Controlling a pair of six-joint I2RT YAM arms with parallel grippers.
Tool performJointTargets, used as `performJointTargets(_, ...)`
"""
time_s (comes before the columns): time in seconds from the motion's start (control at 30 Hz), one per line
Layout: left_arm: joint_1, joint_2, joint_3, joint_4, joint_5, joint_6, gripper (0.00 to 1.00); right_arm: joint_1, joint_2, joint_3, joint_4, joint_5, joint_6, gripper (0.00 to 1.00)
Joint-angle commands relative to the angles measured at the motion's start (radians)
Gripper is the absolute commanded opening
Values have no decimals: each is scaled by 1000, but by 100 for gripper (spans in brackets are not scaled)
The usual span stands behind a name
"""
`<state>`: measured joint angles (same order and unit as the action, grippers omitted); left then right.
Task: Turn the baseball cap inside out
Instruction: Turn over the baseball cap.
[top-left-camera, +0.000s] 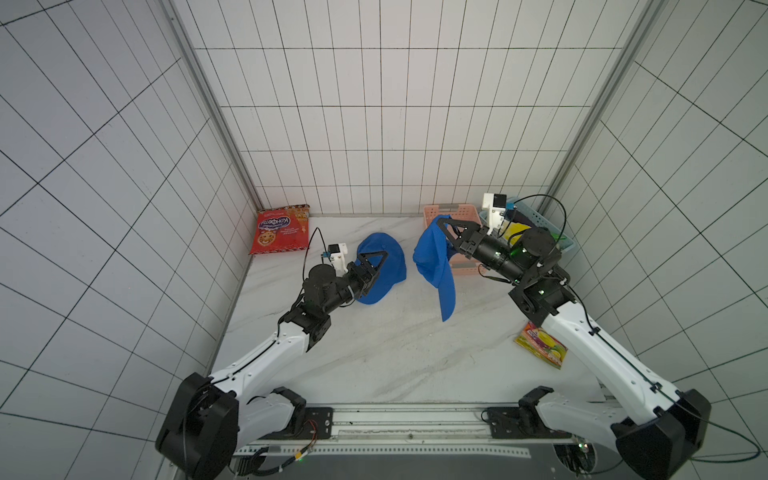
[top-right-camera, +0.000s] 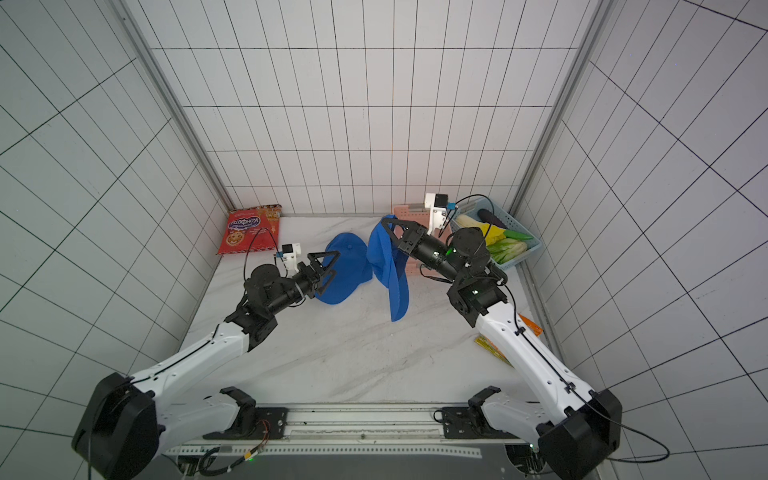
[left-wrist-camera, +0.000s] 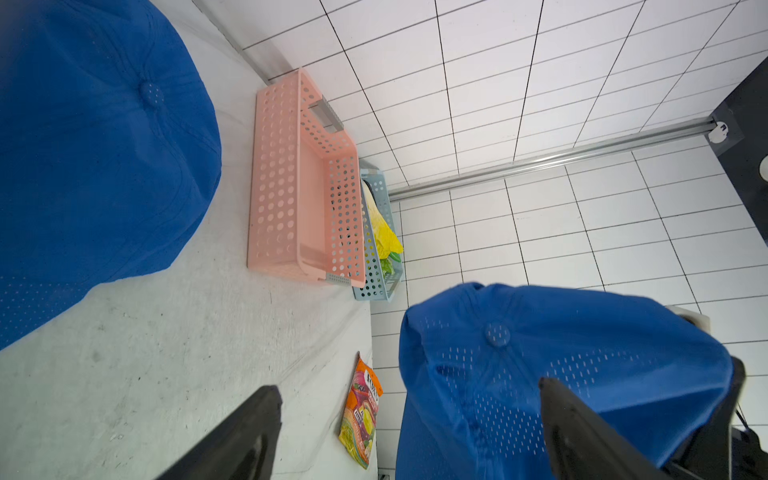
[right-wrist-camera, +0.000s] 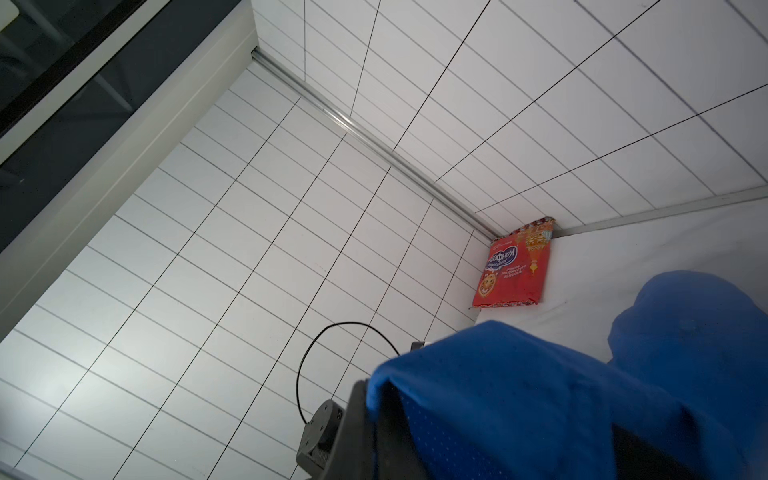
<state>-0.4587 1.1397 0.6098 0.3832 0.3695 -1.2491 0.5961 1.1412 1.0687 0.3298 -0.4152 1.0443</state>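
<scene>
Baseball cap (top-left-camera: 432, 257), blue, with perforated panels and a crown button, is gripped by the closed right gripper (top-left-camera: 441, 224) above the worktop (top-left-camera: 374, 353), brim hung toward 6 o'clock. At its 9 o'clock a second blue cap (top-left-camera: 392, 266) is seen near the wide-open, empty left gripper (top-left-camera: 379, 266).

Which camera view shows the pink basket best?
The left wrist view: the pink basket shows whole and unobstructed, beside the blue basket. In both top views the held cap and the right gripper cover most of it. The right wrist view does not show it.
</scene>
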Motion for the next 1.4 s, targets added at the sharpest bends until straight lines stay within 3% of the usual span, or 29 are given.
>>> performJointTargets(0.0, -31, -24, -8, 66, 69, 94, 96, 13, -11, 7, -47, 178, -19, 0)
performJointTargets(0.17, -141, -51, 89, -49, 43, 424, 97, 40, 24, 75, -163, 329, 1, 0)
performJointTargets(0.3, -222, -27, 129, -73, 1, 535, 98, 56, 57, 131, -203, 424, 36, 0)
performJointTargets(0.57, -450, 34, 145, -69, -312, 1017, 98, 64, 123, 279, -380, 506, 227, 0)
performJointTargets(0.77, -512, 173, 101, 160, -435, 1255, 98, 82, 110, 295, -388, 540, 295, 0)
performJointTargets(0.97, -534, 365, 131, 392, -537, 1381, 98, 84, 83, 284, -380, 545, 343, 0)
performJointTargets(1.2, -621, 611, 208, 749, -889, 1667, 98, 80, 38, 240, -373, 570, 385, 0)
performJointTargets(1.27, -623, 643, 220, 795, -982, 1701, 86, 74, 11, 219, -386, 590, 384, 0)
performJointTargets(1.37, -619, 639, 212, 812, -1013, 1707, 65, 47, -31, 182, -408, 605, 389, 0)
